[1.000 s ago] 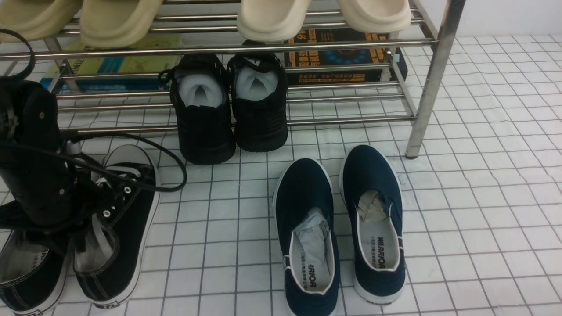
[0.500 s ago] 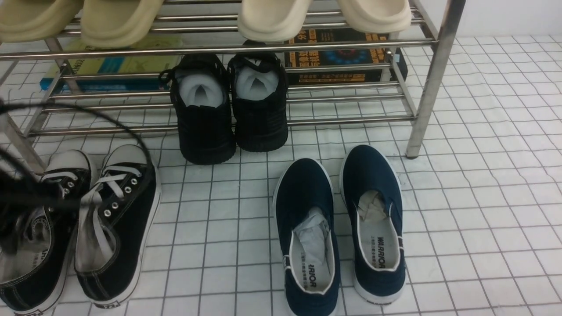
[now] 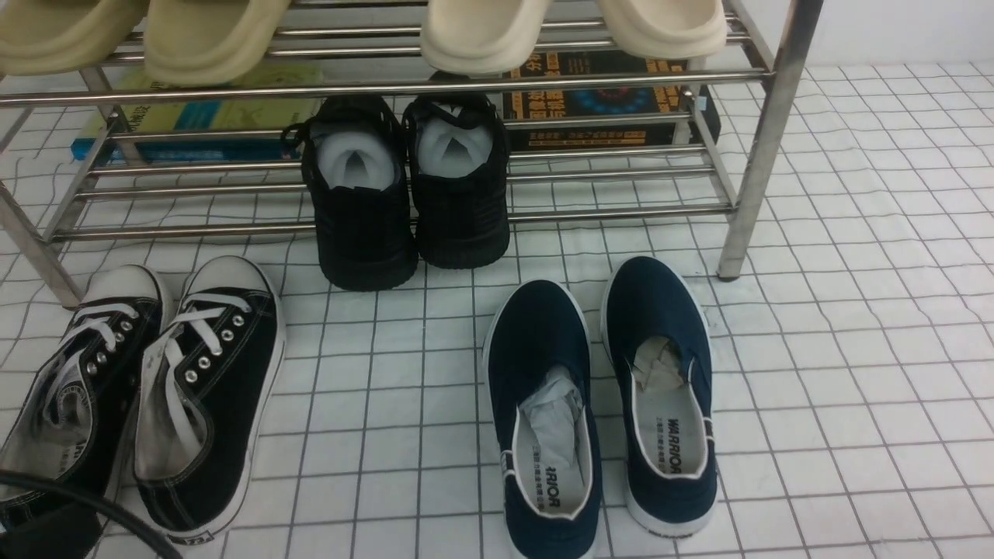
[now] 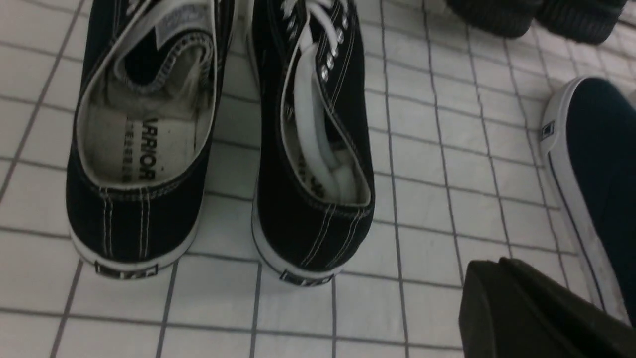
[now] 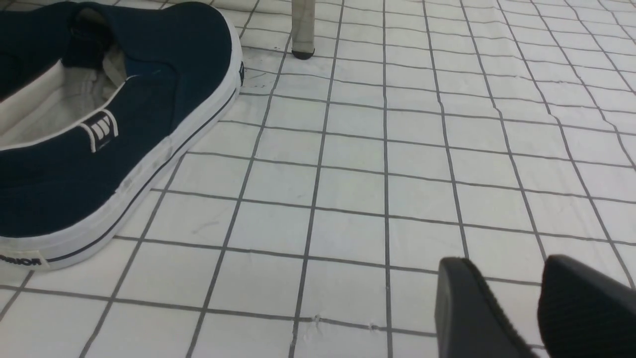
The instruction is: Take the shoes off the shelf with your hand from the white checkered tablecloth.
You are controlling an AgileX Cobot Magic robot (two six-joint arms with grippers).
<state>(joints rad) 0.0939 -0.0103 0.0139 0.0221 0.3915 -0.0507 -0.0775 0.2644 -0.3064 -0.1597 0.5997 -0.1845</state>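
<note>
While my left gripper (image 4: 502, 293) is moving clenched and empty near the shoes (image 3: 147, 388), its cable (image 3: 116, 516) is risking snagging a heel.

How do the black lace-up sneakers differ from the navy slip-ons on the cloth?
The black lace-up sneakers have white laces and metal eyelets; the navy slip-ons have none. The slip-ons hold crumpled paper; none shows in the sneakers. Both pairs stand on the checkered tablecloth, toes toward the shelf, and have white soles.

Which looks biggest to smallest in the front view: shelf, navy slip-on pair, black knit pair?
1. shelf
2. navy slip-on pair, though nearer the camera
3. black knit pair, farther back, so true size is unsure
</note>
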